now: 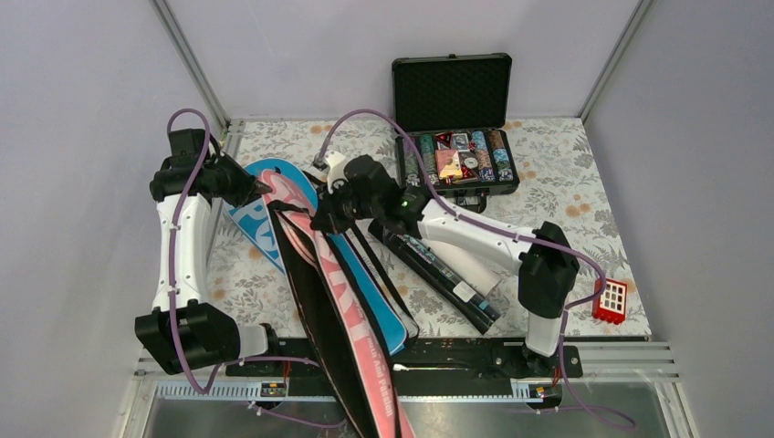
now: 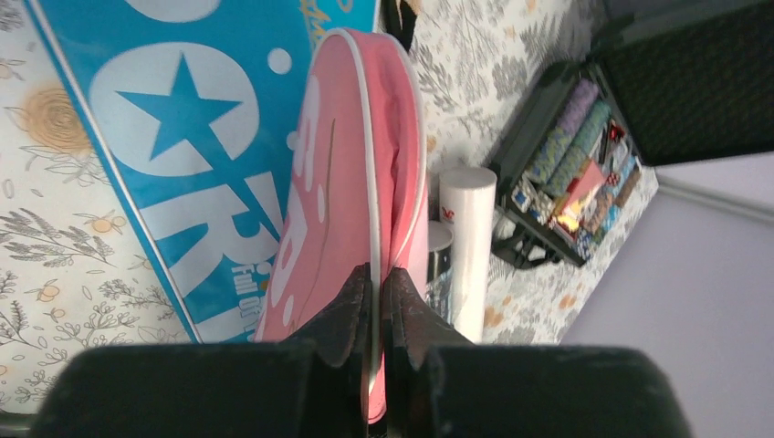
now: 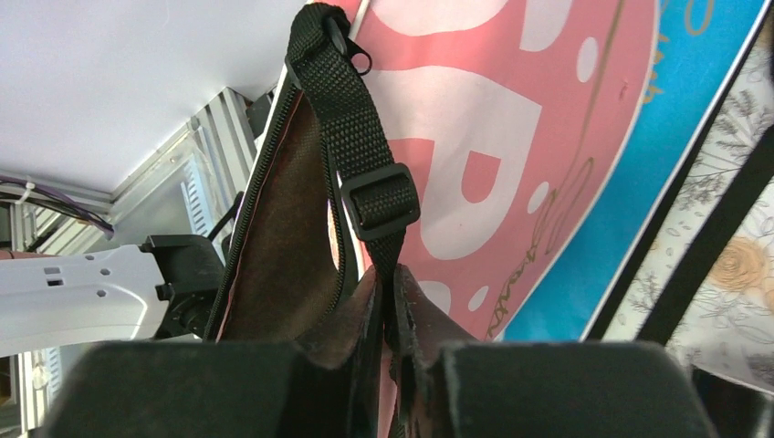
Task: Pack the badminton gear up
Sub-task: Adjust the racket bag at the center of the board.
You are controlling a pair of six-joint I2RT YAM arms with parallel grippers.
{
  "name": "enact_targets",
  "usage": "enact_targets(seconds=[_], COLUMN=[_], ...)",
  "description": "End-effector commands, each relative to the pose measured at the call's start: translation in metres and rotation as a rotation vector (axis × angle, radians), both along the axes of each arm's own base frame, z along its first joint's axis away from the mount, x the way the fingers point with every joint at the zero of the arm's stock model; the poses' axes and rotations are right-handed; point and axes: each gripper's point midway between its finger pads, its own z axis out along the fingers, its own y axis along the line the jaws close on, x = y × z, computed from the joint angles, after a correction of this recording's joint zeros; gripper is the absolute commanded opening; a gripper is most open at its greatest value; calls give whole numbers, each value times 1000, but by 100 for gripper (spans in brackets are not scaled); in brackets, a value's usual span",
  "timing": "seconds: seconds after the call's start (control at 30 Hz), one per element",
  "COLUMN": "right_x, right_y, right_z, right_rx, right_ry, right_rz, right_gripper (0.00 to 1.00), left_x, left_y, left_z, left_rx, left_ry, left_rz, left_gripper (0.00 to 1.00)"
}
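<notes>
**Pink racket cover (image 1: 339, 283) pinched open between both grippers**

It slants from the counter's (image 1: 566, 182) 11 o'clock to 6 o'clock, over the blue cover (image 1: 260, 224). The left gripper (image 2: 377, 292) is clamped on its piped rim. The right gripper (image 3: 383, 301) is pinched on its strap (image 3: 379, 196). I'd hold both grips firm and spread the mouth gently.

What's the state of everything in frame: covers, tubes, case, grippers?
pink cover: unzipped, dark lining showing, gripped by both grippers.
blue cover: lying flat, partly under the pink cover.
left gripper: shut on the pink cover's piped edge.
right gripper: shut on the pink cover at its strap.
dark tube: lying on the table, unpacked.
white tube: lying beside the dark tube.
black case: lid open.
red block: resting on the table.
</notes>
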Motion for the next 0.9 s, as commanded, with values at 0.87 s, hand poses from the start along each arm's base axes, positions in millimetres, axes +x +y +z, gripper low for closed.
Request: enact_targets(seconds=[0.87], right_x=[-67], right_y=[55], right_z=[32], right_rx=[169], right_ry=[298], right_rz=[91], right_gripper=[26], left_x=[35], left_y=[16], left_z=[17], left_rx=[-109], left_ry=[-88], left_rz=[224], left_gripper=[0])
